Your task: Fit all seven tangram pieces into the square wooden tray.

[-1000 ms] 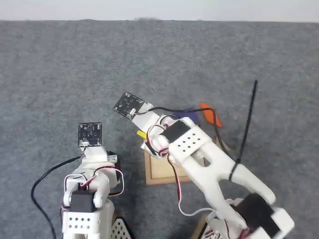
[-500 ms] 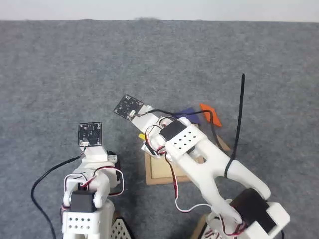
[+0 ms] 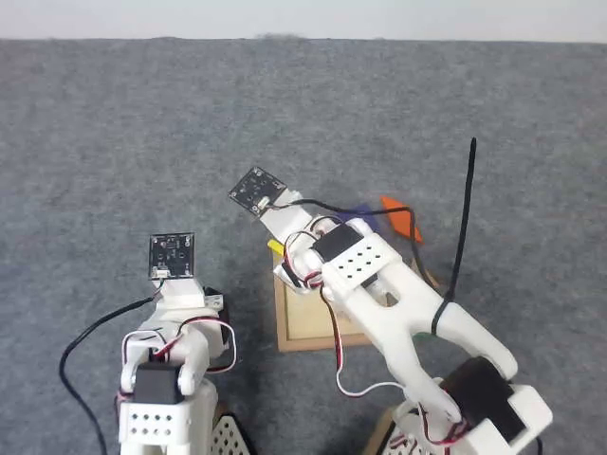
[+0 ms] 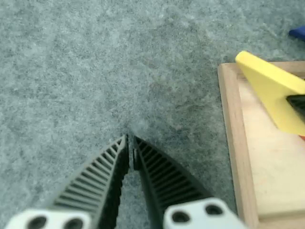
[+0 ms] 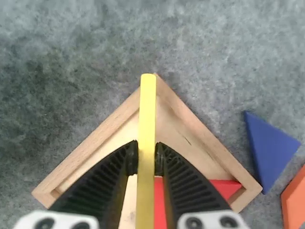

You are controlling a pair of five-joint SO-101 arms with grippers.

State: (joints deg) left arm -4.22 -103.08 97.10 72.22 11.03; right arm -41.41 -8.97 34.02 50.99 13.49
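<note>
The table [image 3: 142, 123], covered in grey fabric, carried the square wooden tray [image 3: 282, 322] close to the arms' bases. The right arm [image 3: 379, 284] stood over the tray. Its right pincer [image 5: 146, 148] was clamped on the yellow piece [image 5: 147, 109], which stood on edge above one corner of the tray. The left pincer [image 4: 129, 140] hung over bare table near the tray's outer rim, jaws closed together with nothing between them. A blue triangle [image 5: 269, 148] and an orange piece [image 5: 295, 198] lay on the table outside the tray, near each other. A red piece [image 5: 224, 187] lay flat inside the tray.
</note>
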